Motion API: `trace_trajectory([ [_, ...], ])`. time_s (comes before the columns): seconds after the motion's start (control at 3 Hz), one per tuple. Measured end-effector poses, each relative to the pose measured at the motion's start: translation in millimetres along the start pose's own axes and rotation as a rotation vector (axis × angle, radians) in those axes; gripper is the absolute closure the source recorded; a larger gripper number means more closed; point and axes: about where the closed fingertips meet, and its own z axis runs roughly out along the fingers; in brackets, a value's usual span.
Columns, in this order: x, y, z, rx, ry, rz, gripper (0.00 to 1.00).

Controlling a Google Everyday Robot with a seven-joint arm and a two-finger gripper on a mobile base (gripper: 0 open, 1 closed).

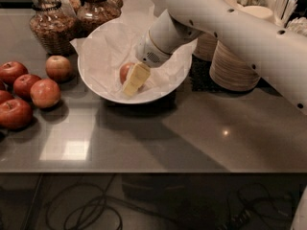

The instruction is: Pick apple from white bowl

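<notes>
Near the far edge of the desk (201,133), dipped into the white bowl (160,91) with the gripper (132,83) touching the apple (125,71), seemingly to grasp it. Cannot tell whether clamped.

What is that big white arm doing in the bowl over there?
A robot arm is reaching into the white bowl, which is lined with crinkled paper. Its gripper is down inside the bowl, right against the single apple there. The apple appears to rest on the paper, not yet lifted. A group of darker red apples sits on the table to the left, and stacked paper bowls stand on the right.
</notes>
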Motion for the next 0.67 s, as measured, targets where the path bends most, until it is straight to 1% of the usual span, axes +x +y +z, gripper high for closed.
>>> trace_trajectory([
  [0.33,0.0,0.0,0.0,0.0,0.0,0.0,0.19],
  [0.67,0.0,0.0,0.1,0.0,0.0,0.0,0.43],
])
